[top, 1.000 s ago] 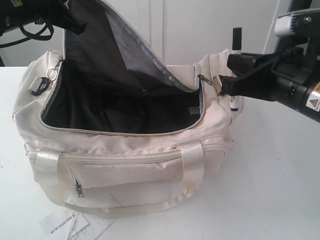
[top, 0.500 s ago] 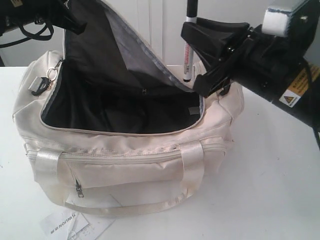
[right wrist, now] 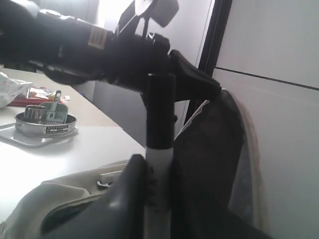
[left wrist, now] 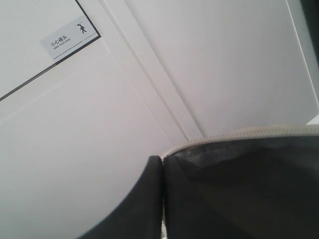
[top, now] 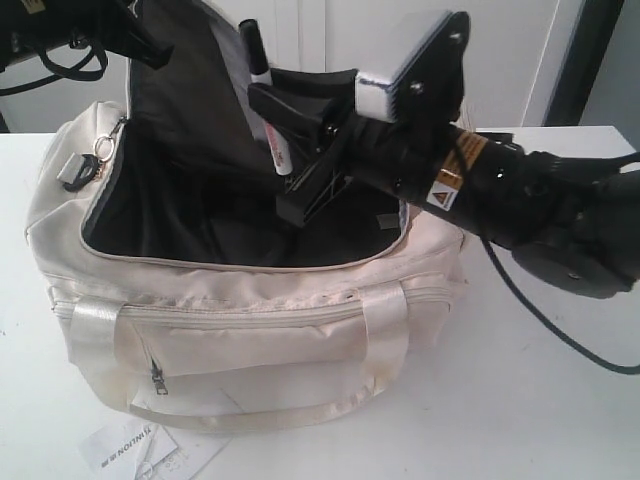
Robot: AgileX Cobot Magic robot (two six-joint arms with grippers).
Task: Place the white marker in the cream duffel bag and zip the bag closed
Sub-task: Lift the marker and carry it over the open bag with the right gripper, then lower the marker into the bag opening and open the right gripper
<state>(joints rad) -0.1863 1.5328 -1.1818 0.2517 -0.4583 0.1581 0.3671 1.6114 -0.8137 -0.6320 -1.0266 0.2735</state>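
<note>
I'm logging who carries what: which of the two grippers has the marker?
The right gripper, over the open duffel bag, jaws shut on the white marker. The left gripper only pinches the bag's lifted flap.

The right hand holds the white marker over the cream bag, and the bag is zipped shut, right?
No. The right hand does hold the white marker over the cream bag, but the exterior view shows it wide open.
</note>
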